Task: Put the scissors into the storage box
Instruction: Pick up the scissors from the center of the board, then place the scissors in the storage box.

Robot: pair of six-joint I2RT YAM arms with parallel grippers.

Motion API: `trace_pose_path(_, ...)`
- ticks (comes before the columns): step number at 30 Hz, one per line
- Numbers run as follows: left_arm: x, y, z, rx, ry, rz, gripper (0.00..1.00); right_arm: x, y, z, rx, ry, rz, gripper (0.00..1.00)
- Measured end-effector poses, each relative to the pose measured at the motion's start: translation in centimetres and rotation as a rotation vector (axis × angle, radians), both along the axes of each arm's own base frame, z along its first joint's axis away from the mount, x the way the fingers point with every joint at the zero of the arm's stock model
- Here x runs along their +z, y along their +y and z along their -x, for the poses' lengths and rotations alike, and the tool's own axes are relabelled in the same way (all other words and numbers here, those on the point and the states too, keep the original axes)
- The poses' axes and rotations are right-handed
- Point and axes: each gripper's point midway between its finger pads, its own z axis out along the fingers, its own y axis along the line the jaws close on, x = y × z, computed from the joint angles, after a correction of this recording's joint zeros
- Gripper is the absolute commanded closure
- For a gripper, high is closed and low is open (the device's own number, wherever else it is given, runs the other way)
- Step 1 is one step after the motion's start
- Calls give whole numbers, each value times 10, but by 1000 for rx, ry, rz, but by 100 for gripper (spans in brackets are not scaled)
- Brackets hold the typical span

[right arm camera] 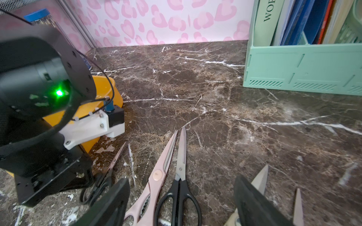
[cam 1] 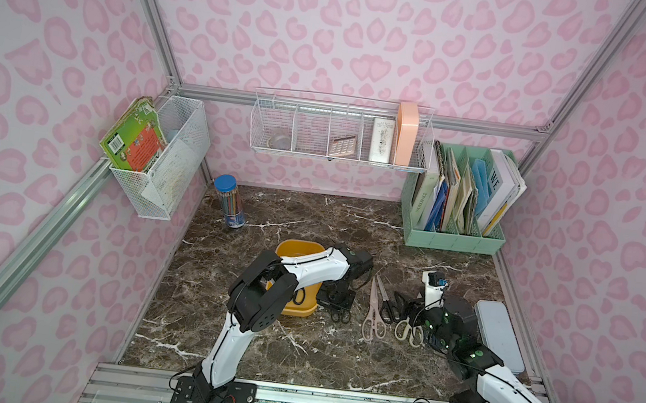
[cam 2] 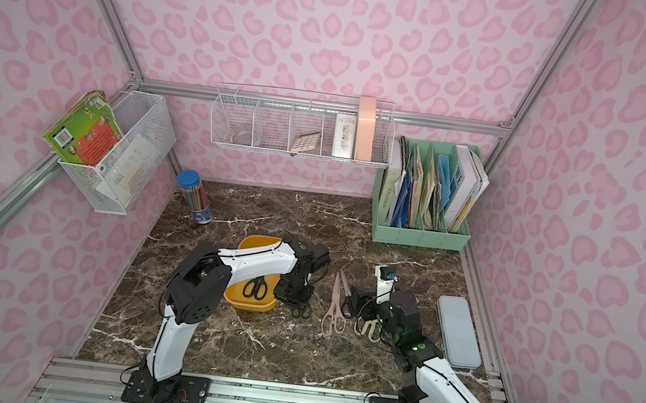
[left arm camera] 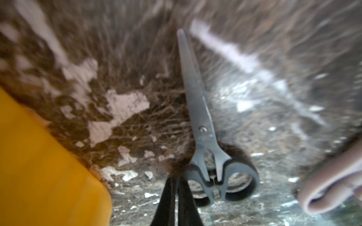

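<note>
Near edge: mounting rail [cam 1: 288,399] with both arm bases bolted on.

Left gripper [left arm camera: 177,180]: clenched. It seems to pinch one handle loop of the small black scissors [left arm camera: 203,121], blades closed. The marble table [left arm camera: 121,105] is smeared while the pair is sharp, so I'd say it rides with the wrist. It sits just right of the storage box [cam 1: 298,250], not yet over it.

Right gripper [right arm camera: 182,181]: jaws spread wide and empty, low over the pink scissors [right arm camera: 156,176] and the black scissors [right arm camera: 181,172], which lie side by side right of centre. The cream shears [cam 1: 408,330] are next right, partly under the arm.

One black pair [cam 2: 255,288] is already in the box, near end.

Handling, my read:
- Light, rigid steel, thin, flat on slick, hard marble. Little height for the fingers to bite on.
- A loop pinch holds, but the pair can swing about the grip and the blades may droop or fall open.
- Better hold: across the shank at the pivot, blades closed.
- The box looks barely longer than the pairs, so drop them lengthwise.
</note>
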Motion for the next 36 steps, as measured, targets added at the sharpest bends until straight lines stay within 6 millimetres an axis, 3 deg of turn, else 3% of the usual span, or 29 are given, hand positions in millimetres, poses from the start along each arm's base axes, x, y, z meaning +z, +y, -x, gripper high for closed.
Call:
trace_pose_path(5,56,-14,-22,-24,-144,109,100,1,3,-3,8,4,3,15)
trace_pose_path(8,84,-11,-32,-34,-198,147,100,0,7,-4,24,11,9,15)
trace_pose_path(11,103,7,-37,-40,-225,147,100,-1,16,-4,57,21,18,15)
trace_pose_path(14,113,39,-40,-44,-239,117,100,-4,29,-1,106,37,35,16)
trace_pose_path(18,104,97,-42,0,-207,49,100,-10,52,6,188,80,50,16)
trace_pose_path(20,90,127,-38,24,-169,3,100,-17,63,13,230,115,62,17)
trace_pose_path(22,74,144,-29,21,-115,-35,100,-27,69,19,257,154,69,17)
trace_pose_path(27,43,160,-25,1,-40,-103,100,-49,72,22,250,278,89,25)
trace_pose_path(36,24,160,-38,8,-44,-131,97,-92,66,28,200,514,186,50)
